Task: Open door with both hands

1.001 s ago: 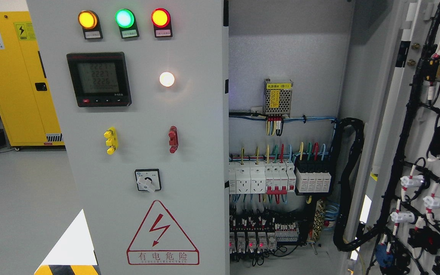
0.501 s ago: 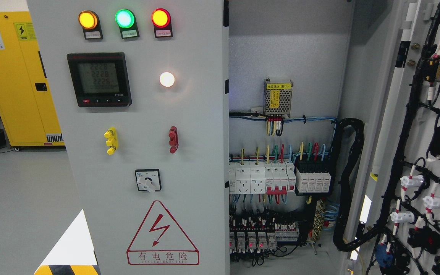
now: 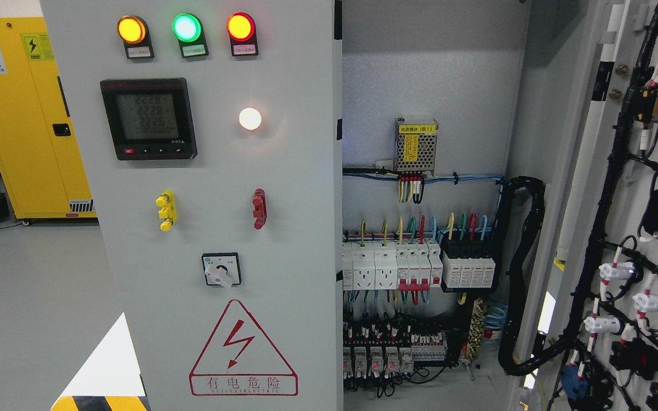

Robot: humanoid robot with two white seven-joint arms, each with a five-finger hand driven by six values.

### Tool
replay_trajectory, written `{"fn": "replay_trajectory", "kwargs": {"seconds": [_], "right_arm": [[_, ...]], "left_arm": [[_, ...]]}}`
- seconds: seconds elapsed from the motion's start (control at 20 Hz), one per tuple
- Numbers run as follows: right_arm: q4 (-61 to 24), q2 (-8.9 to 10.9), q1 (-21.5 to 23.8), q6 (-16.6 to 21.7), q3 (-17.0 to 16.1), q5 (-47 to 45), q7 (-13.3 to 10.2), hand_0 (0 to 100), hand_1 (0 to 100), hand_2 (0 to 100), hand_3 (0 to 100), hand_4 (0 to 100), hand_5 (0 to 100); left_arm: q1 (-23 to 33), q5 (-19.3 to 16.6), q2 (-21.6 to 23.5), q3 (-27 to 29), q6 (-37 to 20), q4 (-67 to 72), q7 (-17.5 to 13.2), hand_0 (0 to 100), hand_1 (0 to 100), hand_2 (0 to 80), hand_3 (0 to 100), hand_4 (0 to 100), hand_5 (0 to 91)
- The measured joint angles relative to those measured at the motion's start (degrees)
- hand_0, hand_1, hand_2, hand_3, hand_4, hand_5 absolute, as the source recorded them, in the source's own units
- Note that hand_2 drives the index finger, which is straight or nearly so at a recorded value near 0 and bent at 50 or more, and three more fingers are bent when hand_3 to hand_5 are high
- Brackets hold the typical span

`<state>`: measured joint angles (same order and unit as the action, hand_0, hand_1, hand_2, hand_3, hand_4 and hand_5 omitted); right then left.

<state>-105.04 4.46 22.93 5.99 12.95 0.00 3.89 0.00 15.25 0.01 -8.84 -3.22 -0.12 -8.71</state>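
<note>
Left door [image 3: 283, 228]: standing shut, filling most of the left half of the view, grey.
Indicator lamps [image 3: 186, 27]: glowing amber, green and red in a row at the top of the left door.
Digital meter [image 3: 148, 118]: showing lit digits, sitting below the lamps.
White lamp [image 3: 249, 118]: shining just right of the meter.
Rotary switch [image 3: 221, 270]: sitting above the red warning triangle [image 3: 243, 348].
Right door [image 3: 637, 200]: hanging wide open at the right edge, showing black wiring on its inner face.
Cabinet interior [image 3: 426, 85]: lying exposed between the doors, with breakers [image 3: 392, 265] in a row.
Yellow cabinet [image 3: 17, 114]: standing far left.
Robot hands: none showing.
</note>
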Motion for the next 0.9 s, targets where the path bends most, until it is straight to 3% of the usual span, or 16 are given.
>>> {"fn": "replay_trajectory", "kwargs": {"seconds": [0.2, 0.4, 0.9], "right_arm": [[-4.47, -0.16, -5.58, 3.66, 1.30, 0.00, -0.16, 20, 12, 0, 0, 0, 0], [-7.37, -0.98, -12.59, 4.30, 1.89, -0.62, -0.32, 20, 12, 0, 0, 0, 0], [-7.11, -3.33, -30.08, -5.65, 1.84, -4.00, -0.61, 20, 12, 0, 0, 0, 0]], "left_arm": [[0.00, 0.00, -0.01, -0.01, -0.12, 0.03, 0.01, 0, 0, 0.0, 0, 0, 0.0], [0.00, -0.02, -0.01, -0.02, -0.96, 0.07, 0.11, 0, 0, 0.0, 0, 0, 0.0], [0.00, -0.02, -0.01, -0.02, -1.47, 0.10, 0.01, 0, 0, 0.0, 0, 0, 0.0]]}}
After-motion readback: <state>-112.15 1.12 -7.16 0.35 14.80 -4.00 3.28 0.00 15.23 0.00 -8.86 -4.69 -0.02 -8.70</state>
